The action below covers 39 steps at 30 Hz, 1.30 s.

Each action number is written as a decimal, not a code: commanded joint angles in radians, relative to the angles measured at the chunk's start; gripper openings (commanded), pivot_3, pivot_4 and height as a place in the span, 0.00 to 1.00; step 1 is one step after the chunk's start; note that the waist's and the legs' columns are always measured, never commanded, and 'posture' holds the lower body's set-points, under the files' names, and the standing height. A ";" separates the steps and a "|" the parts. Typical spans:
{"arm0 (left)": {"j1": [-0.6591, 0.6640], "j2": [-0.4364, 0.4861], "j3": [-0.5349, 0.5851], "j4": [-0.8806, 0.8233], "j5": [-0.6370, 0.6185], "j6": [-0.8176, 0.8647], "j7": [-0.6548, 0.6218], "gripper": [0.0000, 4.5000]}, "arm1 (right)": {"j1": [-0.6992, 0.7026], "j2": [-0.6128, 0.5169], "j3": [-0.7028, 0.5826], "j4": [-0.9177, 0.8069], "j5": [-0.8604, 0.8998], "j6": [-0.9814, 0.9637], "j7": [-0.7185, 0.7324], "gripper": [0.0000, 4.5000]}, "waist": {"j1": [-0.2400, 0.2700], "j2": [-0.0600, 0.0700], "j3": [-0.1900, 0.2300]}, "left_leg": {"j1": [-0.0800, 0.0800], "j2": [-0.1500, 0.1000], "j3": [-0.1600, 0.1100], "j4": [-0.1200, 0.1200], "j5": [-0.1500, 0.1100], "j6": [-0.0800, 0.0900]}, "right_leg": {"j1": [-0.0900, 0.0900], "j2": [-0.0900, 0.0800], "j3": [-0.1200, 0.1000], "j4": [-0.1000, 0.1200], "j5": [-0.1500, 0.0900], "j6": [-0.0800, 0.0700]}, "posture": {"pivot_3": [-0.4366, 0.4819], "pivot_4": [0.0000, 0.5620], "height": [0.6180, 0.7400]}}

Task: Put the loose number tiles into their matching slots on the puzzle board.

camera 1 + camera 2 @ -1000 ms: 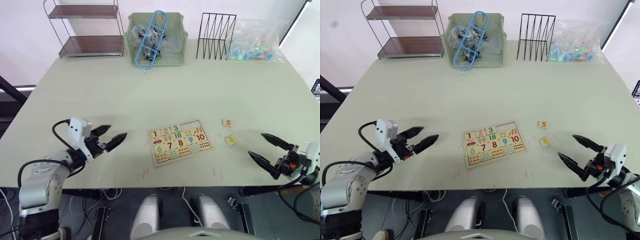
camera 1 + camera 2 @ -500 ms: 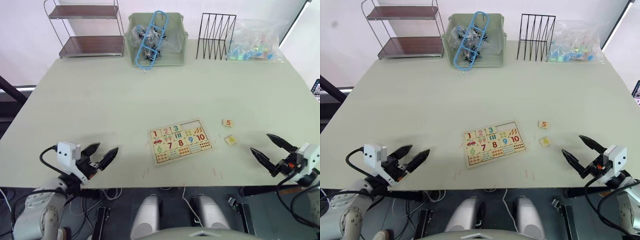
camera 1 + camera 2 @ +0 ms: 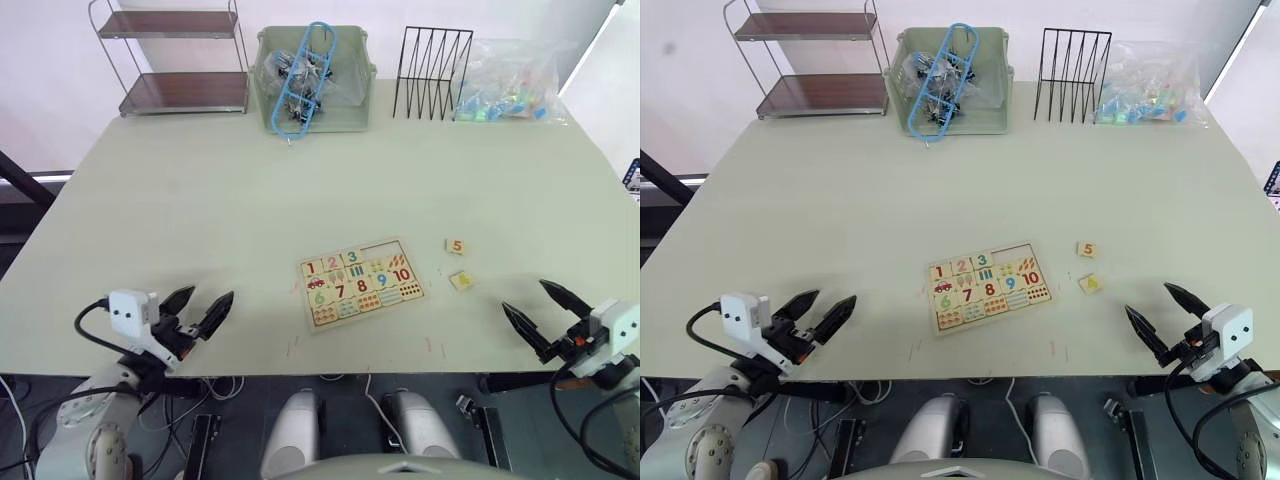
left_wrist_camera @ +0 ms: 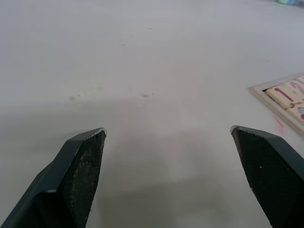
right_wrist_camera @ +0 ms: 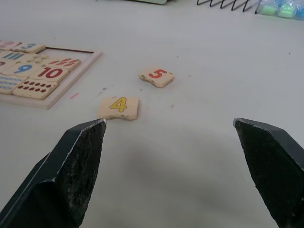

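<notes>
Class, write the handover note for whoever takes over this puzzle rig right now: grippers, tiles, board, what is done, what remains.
Left gripper: open, empty, near the table's front edge, left of the flat light-wood puzzle board.
Right gripper: open, empty, near the front edge, right of the tiles.
Small square wooden tile with yellow 4 and one with orange 5: loose on the pale green table, right of the board.
Done: tiles 1, 2 and 3 seated in the top row.
Left: seat 4 and 5 in the open slot at the top right.

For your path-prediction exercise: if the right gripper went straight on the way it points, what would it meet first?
Probably the 4 tile, just ahead of the open right gripper, though toward one jaw's side; depth is unclear.
</notes>
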 commanded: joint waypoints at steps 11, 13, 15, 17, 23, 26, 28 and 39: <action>-0.032 0.080 -0.027 0.063 0.009 -0.045 -0.068 0.99 | 0.047 0.031 -0.026 -0.074 -0.008 -0.022 -0.061 1.00 | -0.002 0.001 0.000 | 0.000 0.001 0.000 0.000 0.000 0.000 | 0.000 0.000 0.000 0.000 0.000 0.000 | 0.48 0.27 1.00; -0.035 0.081 -0.029 0.073 0.011 -0.051 -0.074 0.99 | 0.047 0.031 -0.026 -0.069 -0.009 -0.025 -0.061 1.00 | -0.001 0.001 0.000 | 0.000 0.001 0.000 0.000 0.000 0.000 | 0.000 0.000 0.000 0.000 0.000 0.000 | 0.48 0.27 1.00; -0.036 0.080 -0.030 0.077 0.012 -0.054 -0.077 0.99 | 0.045 0.031 -0.026 -0.062 -0.010 -0.030 -0.057 1.00 | -0.001 0.001 0.000 | 0.000 0.001 0.000 0.000 0.000 0.000 | 0.000 0.000 0.000 0.000 0.000 0.000 | 0.48 0.27 1.00; -0.035 0.079 -0.030 0.077 0.014 -0.057 -0.079 0.99 | 0.043 0.031 -0.026 -0.053 -0.010 -0.035 -0.053 1.00 | -0.001 0.000 0.000 | 0.000 0.001 0.000 0.000 0.000 0.000 | 0.000 0.000 0.000 0.000 0.000 0.000 | 0.48 0.27 1.00; -0.029 0.078 -0.019 0.088 0.013 -0.068 -0.084 0.99 | 0.027 0.030 -0.014 -0.025 -0.013 -0.046 -0.041 1.00 | -0.002 0.001 0.000 | 0.000 0.001 0.000 0.000 0.000 0.000 | 0.000 0.000 0.000 0.000 0.000 0.000 | 0.48 0.27 1.00; -0.022 0.085 -0.020 0.088 0.029 -0.077 -0.078 0.99 | 0.010 0.027 -0.014 -0.005 -0.016 -0.050 -0.035 1.00 | -0.002 0.000 0.000 | 0.000 0.001 0.000 0.000 0.000 0.000 | 0.000 0.000 0.000 0.000 0.000 0.000 | 0.48 0.27 1.00; -0.020 0.089 -0.022 0.084 0.034 -0.084 -0.079 0.99 | -0.002 0.024 -0.014 0.003 -0.017 -0.050 -0.030 1.00 | -0.002 0.001 0.000 | 0.000 0.001 0.000 0.000 0.000 0.000 | 0.000 0.000 0.000 0.000 0.000 0.000 | 0.48 0.27 1.00; -0.075 0.159 -0.065 0.042 0.014 -0.107 -0.183 0.99 | -0.035 -0.029 -0.017 0.008 -0.003 -0.041 0.042 1.00 | -0.001 0.001 0.000 | 0.000 0.001 0.000 0.000 0.000 0.000 | 0.000 0.000 0.000 0.000 0.000 0.000 | 0.48 0.27 1.00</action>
